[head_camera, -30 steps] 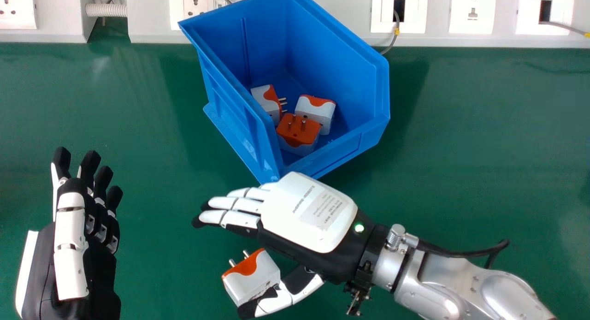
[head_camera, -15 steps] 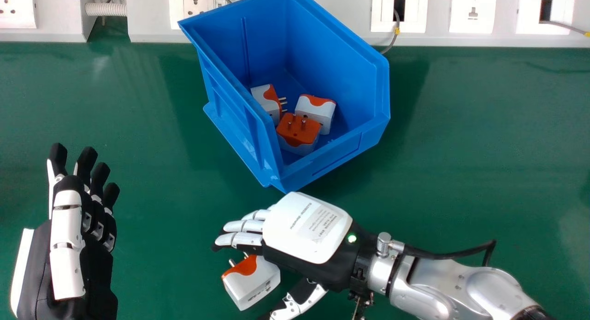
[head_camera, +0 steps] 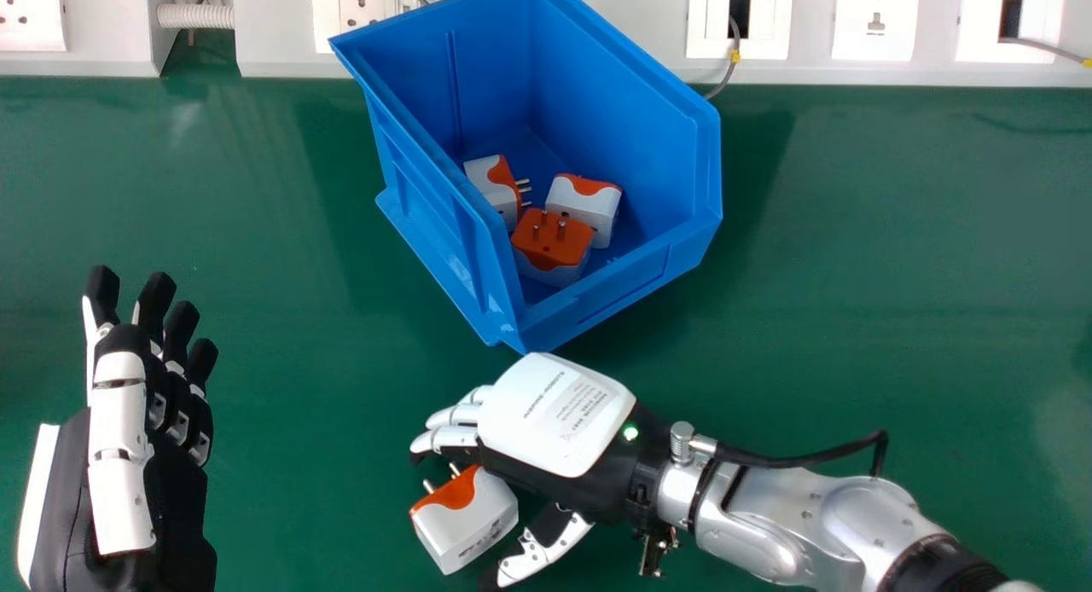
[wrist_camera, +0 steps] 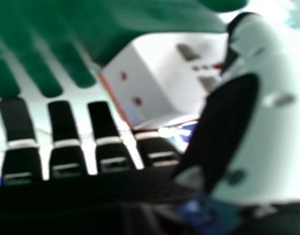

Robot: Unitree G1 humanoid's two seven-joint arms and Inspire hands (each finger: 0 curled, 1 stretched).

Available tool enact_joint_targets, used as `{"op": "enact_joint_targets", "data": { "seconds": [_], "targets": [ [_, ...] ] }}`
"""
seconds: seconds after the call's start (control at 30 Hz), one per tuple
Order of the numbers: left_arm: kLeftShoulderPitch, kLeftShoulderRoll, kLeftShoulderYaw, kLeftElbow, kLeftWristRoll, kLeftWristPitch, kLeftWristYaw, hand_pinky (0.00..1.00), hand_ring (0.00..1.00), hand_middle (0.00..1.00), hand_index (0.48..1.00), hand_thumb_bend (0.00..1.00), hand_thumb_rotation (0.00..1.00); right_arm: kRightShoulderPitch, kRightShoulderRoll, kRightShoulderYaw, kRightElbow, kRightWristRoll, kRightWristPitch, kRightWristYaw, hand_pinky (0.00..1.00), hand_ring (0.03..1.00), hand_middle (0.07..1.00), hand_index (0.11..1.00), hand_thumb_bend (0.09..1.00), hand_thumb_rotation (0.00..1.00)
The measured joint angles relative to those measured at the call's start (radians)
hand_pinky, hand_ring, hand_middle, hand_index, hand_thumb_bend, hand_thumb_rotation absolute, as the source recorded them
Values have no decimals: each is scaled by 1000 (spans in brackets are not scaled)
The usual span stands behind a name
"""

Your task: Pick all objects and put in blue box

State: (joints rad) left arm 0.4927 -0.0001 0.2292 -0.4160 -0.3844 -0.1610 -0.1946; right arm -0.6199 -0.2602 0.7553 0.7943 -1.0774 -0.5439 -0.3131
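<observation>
Thumb (head_camera: 546, 551) and fingers (head_camera: 445, 439) of the right hand (head_camera: 554, 413) have drawn back from the box (head_camera: 614, 289), the plug (head_camera: 473, 524) unmoved between them, so a grasp is probably being lined up. Palm down, they stand apart, clamped on nothing; the left hand (head_camera: 119, 455), fingers loosely straight, is well beyond their tips.

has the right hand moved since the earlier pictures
Yes, the right hand has shifted toward the head view's bottom edge, off the near corner of the box that it covered at first.
</observation>
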Motion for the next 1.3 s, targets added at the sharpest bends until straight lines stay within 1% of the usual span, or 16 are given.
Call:
{"op": "enact_joint_targets", "data": {
  "seconds": [0.13,0.2,0.23,0.27,0.3,0.37,0.4,0.47,0.53,0.57,0.63,0.73,0.9,1.03,1.3],
  "targets": [
    [0,0,-1,-1,1,0,3,1000,1000,1000,1000,172,995,-23,13,17,33,0,11,-18,619,763,802,773,486,460],
    [1,0,0,-2,3,0,4,1000,1000,1000,1000,173,996,-32,17,29,49,0,11,-36,617,760,799,769,484,453],
    [1,0,0,-3,3,0,4,1000,1000,1000,1000,174,997,-35,21,32,61,1,12,-51,606,743,783,756,483,436],
    [1,0,0,-4,3,0,4,1000,1000,1000,1000,178,998,-37,24,33,71,3,12,-59,569,688,729,703,486,378],
    [1,0,0,-5,3,0,4,1000,1000,1000,1000,178,998,-38,27,34,76,5,12,-63,569,688,729,703,486,378],
    [1,0,0,-5,1,0,4,1000,1000,1000,1000,185,998,-39,32,34,86,14,12,-61,498,588,629,623,492,293],
    [1,0,0,-5,-1,0,3,1000,1000,1000,1000,185,998,-40,34,33,88,21,14,-53,498,588,629,623,492,293],
    [0,1,0,-5,-7,0,3,1000,1000,1000,1000,189,988,-44,45,28,87,46,26,-20,399,475,527,569,491,243],
    [-1,1,0,-5,-8,0,1,1000,1000,1000,1000,189,982,-45,50,22,78,59,33,4,304,370,429,533,489,212],
    [0,1,1,-5,-9,0,1,1000,1000,1000,1000,189,982,-45,50,21,69,70,33,11,304,370,429,533,489,212],
    [-1,3,2,-5,-9,0,1,1000,1000,1000,1000,187,977,-45,52,20,56,93,32,30,240,298,357,510,488,193],
    [-5,7,3,-5,-8,0,1,1000,1000,1000,1000,189,974,-44,57,12,38,133,32,78,188,240,297,490,487,177],
    [-8,10,3,-5,-10,0,-2,1000,1000,1000,1000,191,972,-42,61,5,19,146,61,110,163,216,277,480,486,169],
    [-9,11,3,-5,-10,0,-2,1000,1000,1000,1000,194,959,-37,65,-2,10,173,78,139,173,235,308,476,485,164],
    [-16,11,3,-5,-9,0,-1,1000,1000,1000,1000,184,970,-22,64,-23,-13,200,112,168,175,239,314,473,484,159]
  ]
}}
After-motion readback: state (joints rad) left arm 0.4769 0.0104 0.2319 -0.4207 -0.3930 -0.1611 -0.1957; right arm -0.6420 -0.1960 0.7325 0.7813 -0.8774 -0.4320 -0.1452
